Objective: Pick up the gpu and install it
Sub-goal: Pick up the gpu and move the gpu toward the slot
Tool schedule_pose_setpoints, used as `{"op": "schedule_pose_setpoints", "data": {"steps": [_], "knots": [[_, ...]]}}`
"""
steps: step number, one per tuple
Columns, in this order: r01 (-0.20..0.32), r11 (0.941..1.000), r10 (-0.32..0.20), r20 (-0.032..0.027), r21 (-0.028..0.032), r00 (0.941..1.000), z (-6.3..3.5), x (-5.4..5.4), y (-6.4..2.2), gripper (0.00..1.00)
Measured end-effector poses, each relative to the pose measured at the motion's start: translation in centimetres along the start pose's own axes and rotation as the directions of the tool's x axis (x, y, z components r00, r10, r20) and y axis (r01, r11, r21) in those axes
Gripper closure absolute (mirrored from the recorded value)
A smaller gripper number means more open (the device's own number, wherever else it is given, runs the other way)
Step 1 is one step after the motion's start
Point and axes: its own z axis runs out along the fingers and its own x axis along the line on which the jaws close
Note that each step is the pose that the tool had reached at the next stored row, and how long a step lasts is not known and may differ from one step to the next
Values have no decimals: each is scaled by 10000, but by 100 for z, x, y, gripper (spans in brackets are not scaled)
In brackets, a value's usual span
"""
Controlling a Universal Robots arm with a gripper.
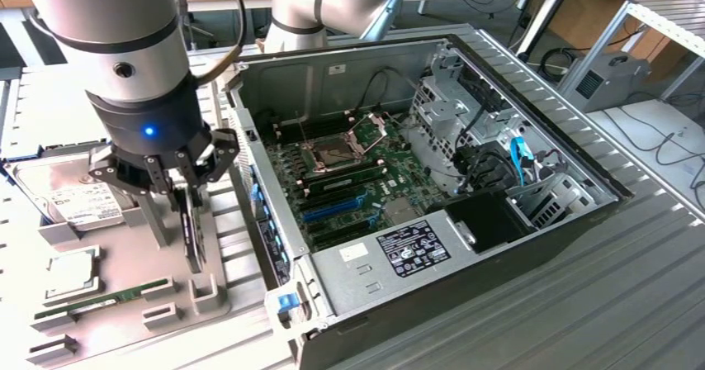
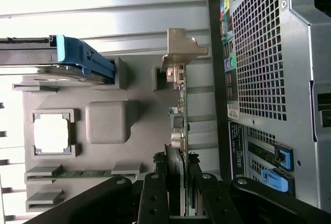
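At the exterior view's left, my pincer (image 1: 182,190) stands partly closed, fingers pressed against both faces of the gpu (image 1: 194,231). The card hangs on edge above the grey holder (image 1: 207,291). The open computer case (image 1: 330,258) sits just to its right.

Labels turn up, yet not 1 word, brand or number on them can be made out. Inside the computer case (image 1: 573,172), the power supply (image 1: 468,221) wears a black label (image 1: 405,250) packed with tiny white print and marks, with a small white sticker (image 1: 355,252) just beside it. The hard drive (image 1: 44,176), at the parts holder's (image 1: 121,250) corner on the exterior view's left, carries a white label (image 1: 82,205) with faint dark print. On the case's rear panel sit a black sticker (image 2: 237,149), a white strip (image 2: 233,111) and coloured port marks (image 2: 226,9), all illegible.
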Motion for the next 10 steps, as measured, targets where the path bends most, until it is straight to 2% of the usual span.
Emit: {"op": "schedule_pose_setpoints", "data": {"steps": [10], "knots": [[0,10000,0,0,0,10000,-50,-1,2,73]]}}
